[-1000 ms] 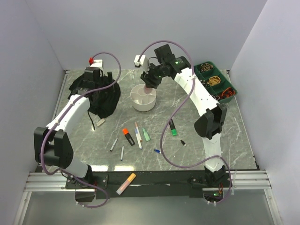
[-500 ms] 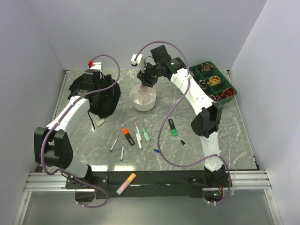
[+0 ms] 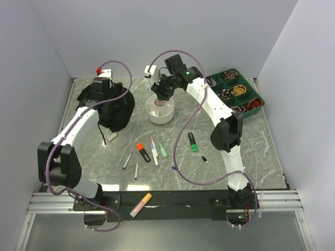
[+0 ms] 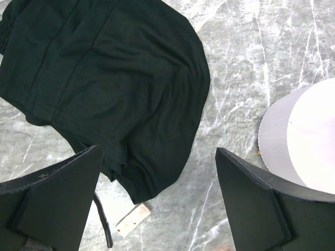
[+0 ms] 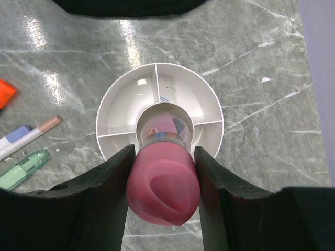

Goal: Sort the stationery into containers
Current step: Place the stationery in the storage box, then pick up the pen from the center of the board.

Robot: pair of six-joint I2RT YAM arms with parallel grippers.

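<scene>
The right end effector (image 5: 163, 175) pinches a pink-capped bottle (image 5: 163, 196) between its two black fingers (image 5: 107, 180), one on each side of the cap. The cap is glossy, rounded and bright pink. Beyond it shows a clear body with a band of red and blue print. The bottle hangs over the middle of the white bowl (image 5: 180, 89), its far end lined up with the bowl's round central well. Whether it touches the bowl cannot be told.

The bowl is round, with a finely ribbed outer wall and thin dividers running from the central well to the rim. It stands on the grey marbled bench (image 3: 251, 146), just right of the black fabric bag (image 4: 104, 78), which lies slumped and creased.

The left end effector (image 4: 157, 204) hovers over the bag's edge with its fingers spread wide, holding nothing.

Nearer the arm bases, loose stationery lies scattered on the bench:
- an orange highlighter (image 3: 142, 151)
- a white pen (image 3: 154, 151)
- a pale green marker (image 3: 163, 150)
- a green-and-black highlighter (image 3: 193, 141)
- two thin grey pens (image 3: 127, 161)
- a tiny blue piece (image 3: 175, 168)
- a tiny black piece (image 3: 204, 159)
</scene>
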